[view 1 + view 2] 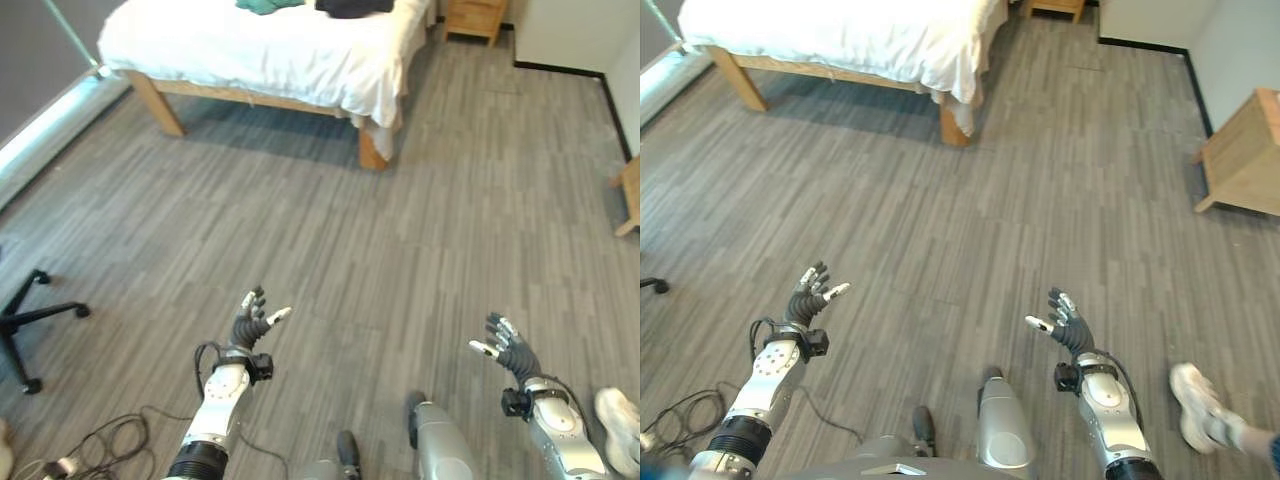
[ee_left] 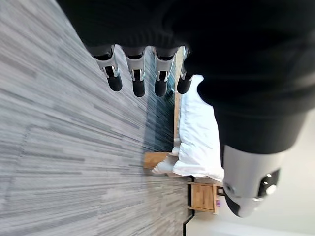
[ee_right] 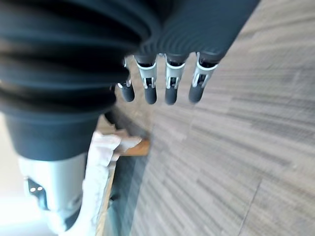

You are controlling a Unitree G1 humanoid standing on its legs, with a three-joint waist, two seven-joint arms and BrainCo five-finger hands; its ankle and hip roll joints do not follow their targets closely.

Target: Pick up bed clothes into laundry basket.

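A white-sheeted bed (image 1: 270, 45) stands well ahead across the grey floor (image 1: 400, 230), a green garment (image 1: 268, 5) and a dark one (image 1: 354, 8) lying on it. Both the left robot hand (image 1: 252, 322) and right robot hand (image 1: 506, 345) hover empty with fingers spread; the left appears nearer the clothes.

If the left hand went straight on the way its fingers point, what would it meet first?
Probably nothing nearby: the left hand is open over bare floor. Its wrist view looks along the fingers toward the bed, far off, so the bed would likely come first, though depth is unclear.
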